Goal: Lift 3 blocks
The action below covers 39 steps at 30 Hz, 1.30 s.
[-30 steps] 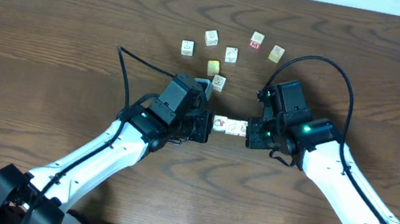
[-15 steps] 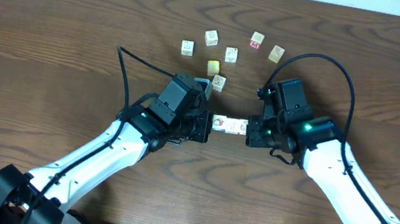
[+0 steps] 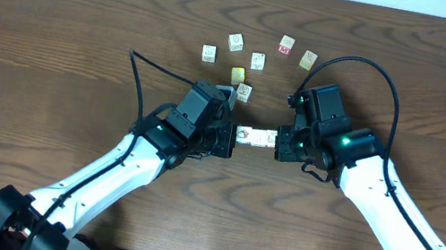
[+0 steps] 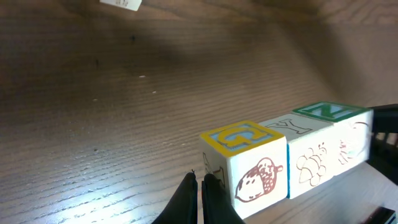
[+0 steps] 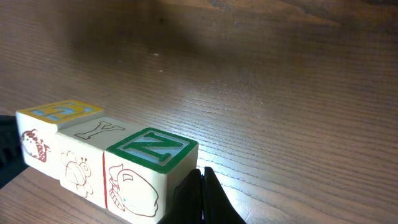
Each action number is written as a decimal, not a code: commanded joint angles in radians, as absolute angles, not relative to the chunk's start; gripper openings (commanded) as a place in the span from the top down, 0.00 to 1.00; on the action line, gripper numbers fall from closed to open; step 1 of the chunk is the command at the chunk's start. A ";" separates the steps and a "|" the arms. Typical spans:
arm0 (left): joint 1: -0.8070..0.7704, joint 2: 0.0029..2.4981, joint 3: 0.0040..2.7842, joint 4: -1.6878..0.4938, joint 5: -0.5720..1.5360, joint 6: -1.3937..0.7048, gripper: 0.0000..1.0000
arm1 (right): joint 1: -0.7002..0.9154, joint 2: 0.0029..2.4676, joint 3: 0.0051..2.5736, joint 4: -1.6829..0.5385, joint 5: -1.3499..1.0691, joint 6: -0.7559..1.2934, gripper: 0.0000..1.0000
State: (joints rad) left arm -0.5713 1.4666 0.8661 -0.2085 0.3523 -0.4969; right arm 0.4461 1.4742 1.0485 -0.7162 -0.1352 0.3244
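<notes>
Three pale picture blocks (image 3: pixel 256 136) form a tight row, squeezed end to end between my two grippers. The left gripper (image 3: pixel 233 136) is shut, and its closed tips (image 4: pixel 200 180) press the side of the yellow-topped acorn block (image 4: pixel 249 168). The middle block (image 4: pixel 311 158) has a Y on top. The right gripper (image 3: pixel 277 141) is also shut, its closed tips (image 5: pixel 202 174) against the green-trimmed N block (image 5: pixel 149 165). Neither gripper has anything between its fingers. In the right wrist view, table surface shows below the row, so it looks raised.
Several loose cubes lie in an arc farther back, from a pale one (image 3: pixel 209 53) to one at the right end (image 3: pixel 307 59). A plain yellow cube (image 3: pixel 238 75) and another pale cube (image 3: pixel 244 91) sit just behind the left gripper. A black cable (image 3: pixel 146 71) trails left.
The right gripper has shifted slightly toward the far side in the overhead view. The jaws stay shut.
</notes>
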 commanded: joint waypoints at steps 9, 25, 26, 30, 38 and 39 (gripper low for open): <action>-0.602 1.406 0.936 -0.186 0.460 -0.487 0.93 | 0.473 1.457 1.085 -0.700 -0.319 0.302 0.99; -0.601 1.406 0.936 -0.200 0.452 -0.482 0.93 | 0.473 1.457 1.089 -0.700 -0.319 0.302 0.99; -0.601 1.406 0.936 -0.200 0.452 -0.482 0.93 | 0.473 1.457 1.089 -0.700 -0.319 0.302 0.99; -0.601 1.406 0.936 -0.200 0.452 -0.482 0.93 | 0.473 1.457 1.089 -0.700 -0.319 0.302 0.99; -0.601 1.406 0.936 -0.200 0.452 -0.479 0.93 | 0.473 1.457 1.089 -0.700 -0.319 0.302 0.99; -0.601 1.406 0.936 -0.200 0.452 -0.479 0.93 | 0.473 1.457 1.089 -0.700 -0.319 0.302 0.99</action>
State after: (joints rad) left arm -0.5713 1.4181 0.8665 -0.2218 0.3561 -0.4961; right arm 0.4461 1.4742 1.0500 -0.7151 -0.1337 0.3244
